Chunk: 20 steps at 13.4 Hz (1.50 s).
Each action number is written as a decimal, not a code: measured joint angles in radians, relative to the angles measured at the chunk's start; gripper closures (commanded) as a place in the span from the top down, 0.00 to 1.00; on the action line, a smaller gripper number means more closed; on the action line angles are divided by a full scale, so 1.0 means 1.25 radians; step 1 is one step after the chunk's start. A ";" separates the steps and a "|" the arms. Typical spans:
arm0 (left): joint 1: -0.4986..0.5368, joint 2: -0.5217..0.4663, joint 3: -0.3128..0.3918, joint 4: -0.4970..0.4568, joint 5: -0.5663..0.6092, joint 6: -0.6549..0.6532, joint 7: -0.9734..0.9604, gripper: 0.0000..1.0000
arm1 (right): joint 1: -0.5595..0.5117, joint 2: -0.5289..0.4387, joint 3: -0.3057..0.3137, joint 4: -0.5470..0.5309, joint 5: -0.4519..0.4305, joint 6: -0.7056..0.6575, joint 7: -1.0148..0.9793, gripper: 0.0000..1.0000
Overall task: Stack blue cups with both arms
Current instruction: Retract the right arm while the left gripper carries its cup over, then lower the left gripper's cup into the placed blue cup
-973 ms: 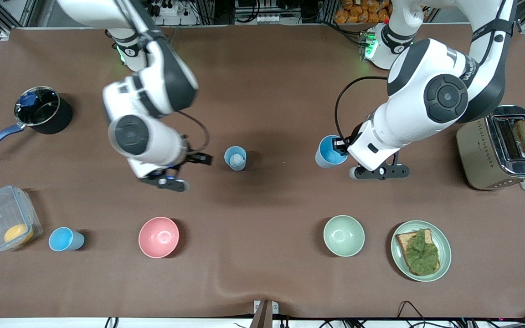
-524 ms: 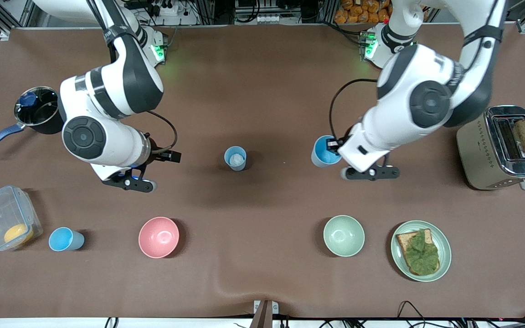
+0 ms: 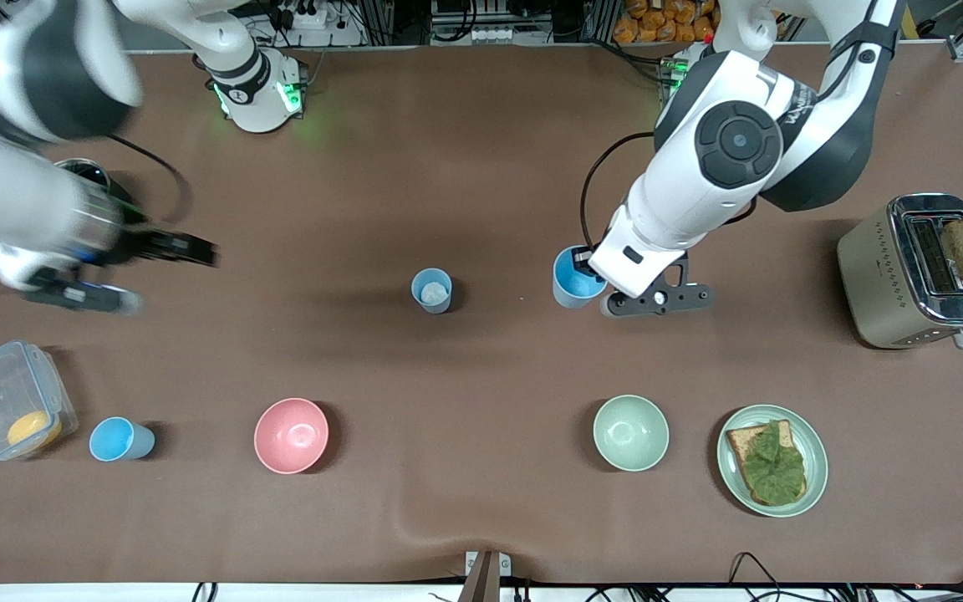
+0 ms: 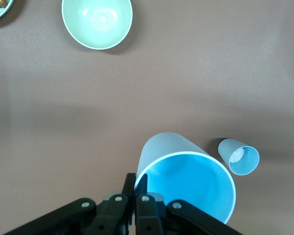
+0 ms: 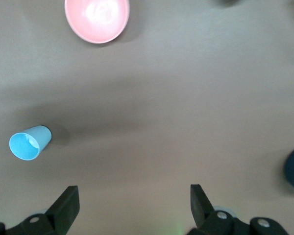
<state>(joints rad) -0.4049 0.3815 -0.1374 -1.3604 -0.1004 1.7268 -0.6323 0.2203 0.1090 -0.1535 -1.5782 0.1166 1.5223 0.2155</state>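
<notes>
Since a second ago the right arm has swung well away from the small light-blue plastic tumbler standing mid-worktop (image 3: 431, 290) toward its own end of the worktop; its black two-finger right hand (image 5: 132, 208) now hangs near the black saucepan with a blue handle (image 3: 89, 180), fingers wide apart and holding nothing; the left arm has carried its cup closer to that middle tumbler.

Brown matte worktop (image 3: 481, 167), racks and cables along the base edge; a pink round bowl (image 3: 291, 435) and a pale green round bowl (image 3: 630, 432) sit nearer the camera than the middle tumbler; a third blue plastic cup (image 3: 119, 439) stands beside a clear lidded food box (image 3: 12, 400).

The left hand (image 4: 136, 183) is clamped on the rim of a sky-blue-lined plastic cup (image 3: 573, 278), held over the worktop beside the middle tumbler, not touching it.
</notes>
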 measured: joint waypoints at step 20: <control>-0.267 0.194 -0.002 -0.009 -0.025 0.270 -0.278 0.00 | -0.096 -0.124 0.004 -0.029 -0.127 0.040 -0.161 1.00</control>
<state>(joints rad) -0.7389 0.6235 -0.1398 -1.3718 -0.1315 2.0648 -0.9796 0.1004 -0.0457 -0.1483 -1.6148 -0.0421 1.5728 0.0144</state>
